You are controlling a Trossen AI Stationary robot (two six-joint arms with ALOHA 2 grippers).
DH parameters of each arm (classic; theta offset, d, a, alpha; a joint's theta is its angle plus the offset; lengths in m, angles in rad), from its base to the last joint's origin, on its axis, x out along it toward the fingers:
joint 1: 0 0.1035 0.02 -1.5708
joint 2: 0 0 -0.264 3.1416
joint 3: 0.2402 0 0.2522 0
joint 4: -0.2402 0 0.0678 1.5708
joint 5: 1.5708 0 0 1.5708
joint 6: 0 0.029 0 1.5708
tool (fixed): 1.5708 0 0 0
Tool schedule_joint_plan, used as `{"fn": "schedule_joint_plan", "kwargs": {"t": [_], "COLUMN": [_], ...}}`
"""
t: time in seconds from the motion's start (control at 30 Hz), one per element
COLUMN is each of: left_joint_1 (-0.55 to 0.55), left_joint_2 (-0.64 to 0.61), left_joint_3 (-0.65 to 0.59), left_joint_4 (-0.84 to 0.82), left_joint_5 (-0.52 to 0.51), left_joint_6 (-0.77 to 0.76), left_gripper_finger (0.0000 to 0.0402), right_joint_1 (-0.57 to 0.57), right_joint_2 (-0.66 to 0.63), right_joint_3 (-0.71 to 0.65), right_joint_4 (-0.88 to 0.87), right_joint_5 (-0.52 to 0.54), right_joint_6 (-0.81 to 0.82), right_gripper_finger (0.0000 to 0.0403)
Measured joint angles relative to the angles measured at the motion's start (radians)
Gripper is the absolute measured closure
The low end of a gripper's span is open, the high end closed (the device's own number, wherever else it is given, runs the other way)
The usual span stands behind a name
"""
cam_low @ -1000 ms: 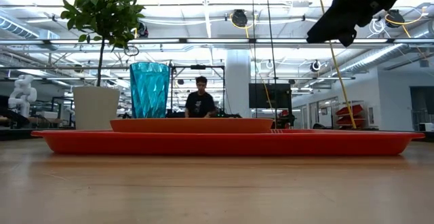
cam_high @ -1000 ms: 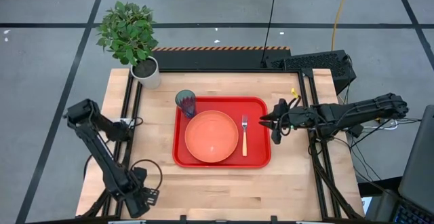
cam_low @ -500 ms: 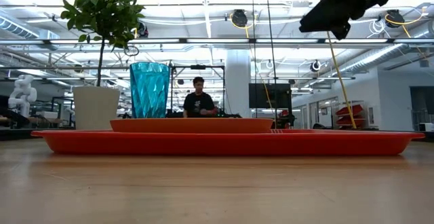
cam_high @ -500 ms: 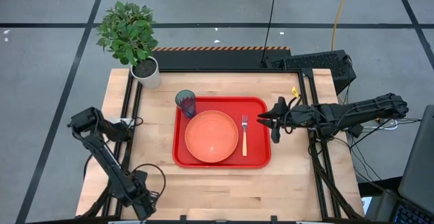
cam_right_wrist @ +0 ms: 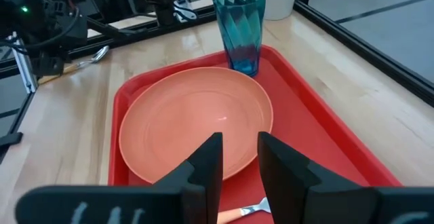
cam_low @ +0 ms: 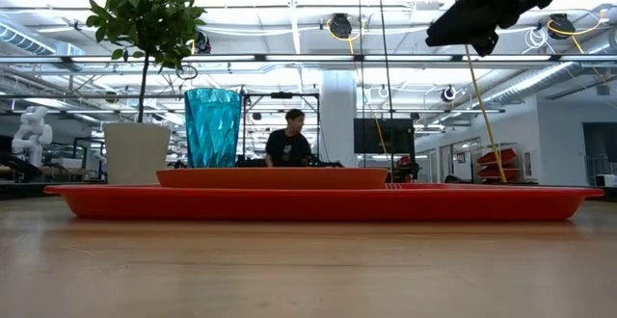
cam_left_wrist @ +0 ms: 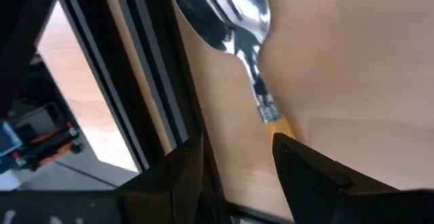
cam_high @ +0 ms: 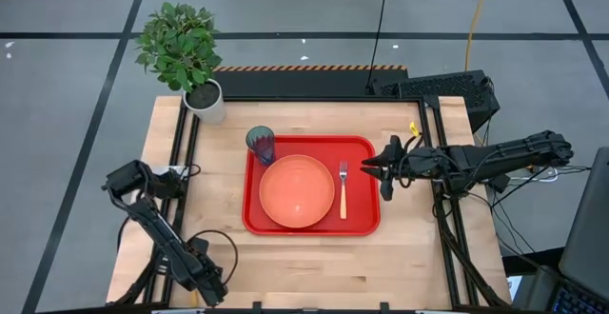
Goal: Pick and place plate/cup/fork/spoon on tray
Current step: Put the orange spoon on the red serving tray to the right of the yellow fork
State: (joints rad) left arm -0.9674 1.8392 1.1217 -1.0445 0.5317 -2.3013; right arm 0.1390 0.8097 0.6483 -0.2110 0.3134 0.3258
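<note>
Wooden table (cam_high: 409, 247), no legible writing, left gripper (cam_left_wrist: 234, 159) spread around spoon (cam_left_wrist: 234, 20), right gripper (cam_right_wrist: 237, 159) slightly spread

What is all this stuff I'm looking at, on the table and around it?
tray: one, bright red, middle of the table
plate: one, salmon-orange, on the tray
cup: one, translucent teal, upright in a tray corner beside the plate
fork: one, silver tines and tan handle, on the tray beside the plate
spoon: one, silver bowl and orange-tan handle, on the bare wood by the table's left edge
potted plant: one, green in a white pot, far left table corner
person: one, dark top, in the room behind
left gripper: dark, open over the spoon's handle
right gripper: dark, open, at the tray's right edge
</note>
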Motion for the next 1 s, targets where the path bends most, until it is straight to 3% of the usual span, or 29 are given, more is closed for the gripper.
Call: {"fn": "schedule_joint_plan", "kwargs": {"t": [0.23,0.5,0.83,1.0], "left_joint_1": [0.012,0.023,0.031,0.06], "left_joint_2": [0.027,0.026,0.026,0.026], "left_joint_3": [-0.001,-0.001,-0.001,0.022], "left_joint_4": [0.134,0.13,0.058,0.01], "left_joint_5": [-0.056,-0.117,0.044,0.06], "left_joint_6": [-0.013,0.004,0.09,0.175], "left_gripper_finger": [0.022,0.022,0.022,0.022], "right_joint_1": [0.0,-0.001,-0.001,-0.001], "right_joint_2": [0.0,0.0,0.0,0.0], "right_joint_3": [0.0,0.001,0.001,0.001], "right_joint_4": [-0.003,-0.001,0.005,0.005], "right_joint_5": [0.0,-0.001,0.0,0.0], "right_joint_6": [-0.006,-0.006,-0.018,-0.021], "right_gripper_finger": [0.0316,0.0316,0.0316,0.0316]}}
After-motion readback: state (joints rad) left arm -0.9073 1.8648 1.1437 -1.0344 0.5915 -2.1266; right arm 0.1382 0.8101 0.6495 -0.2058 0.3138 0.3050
